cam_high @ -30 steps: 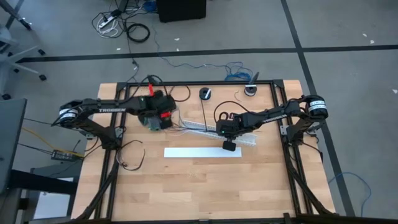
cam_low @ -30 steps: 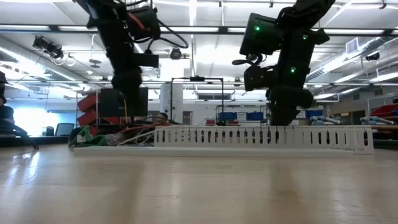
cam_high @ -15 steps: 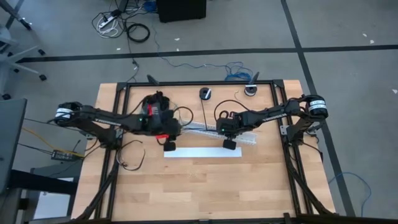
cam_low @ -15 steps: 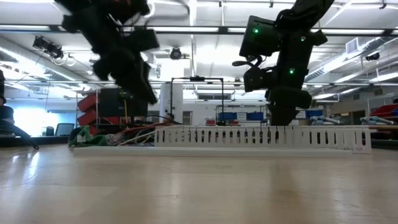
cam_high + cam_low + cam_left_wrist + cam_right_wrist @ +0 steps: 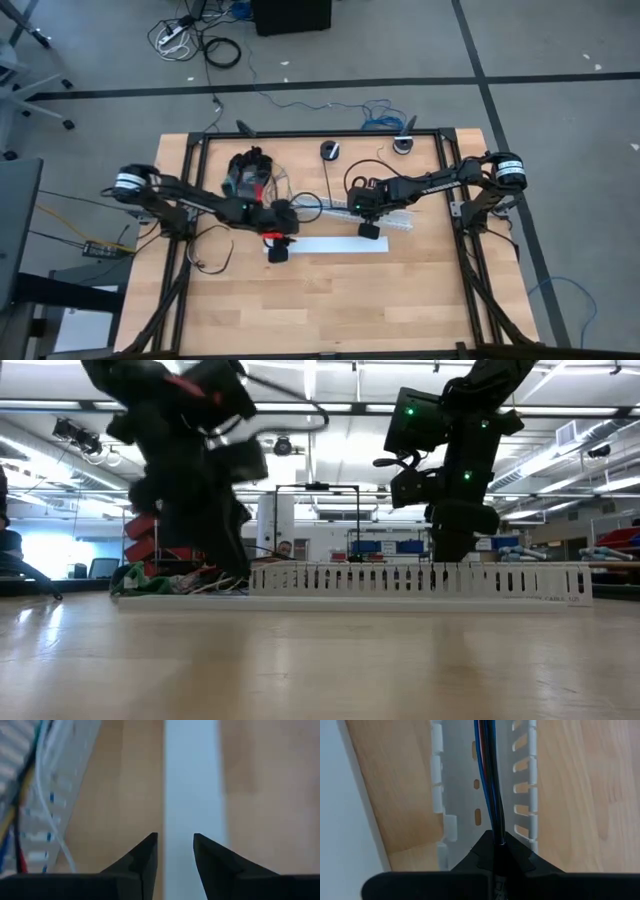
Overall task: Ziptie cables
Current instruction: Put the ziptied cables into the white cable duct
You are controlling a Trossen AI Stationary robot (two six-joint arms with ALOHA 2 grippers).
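The cables [image 5: 490, 780] are thin blue, black and red wires lying along the channel of the white slotted duct [image 5: 390, 222], which rests on the table. They run to the dark-and-green module [image 5: 248, 177] at the table's far left. My right gripper [image 5: 368, 232] stands over the duct, shut on the wires. My left gripper [image 5: 278, 250] is open and hovers over the left end of a flat white strip [image 5: 330, 245] lying in front of the duct. In the left wrist view its fingers [image 5: 145, 860] frame that strip [image 5: 192, 790] without touching it. My right gripper pinches the wire bundle [image 5: 493, 834] between its two fingers, inside the duct's channel. It comes from above, pointing down, one finger on each side of the bundle. The wires stay lying in the duct, running straight away along the channel.
Two small round objects [image 5: 329, 150] [image 5: 403, 146] sit by the far edge. A loose black wire [image 5: 213, 255] curls on the table's left side. Black frame rails [image 5: 195, 180] border the table. Bare wood lies on the near side of the white strip.
My left gripper has swung from above the module at the far left toward the near edge and the right, and now stands over the white strip's left end. My right gripper has kept its hold on the wires in the duct.
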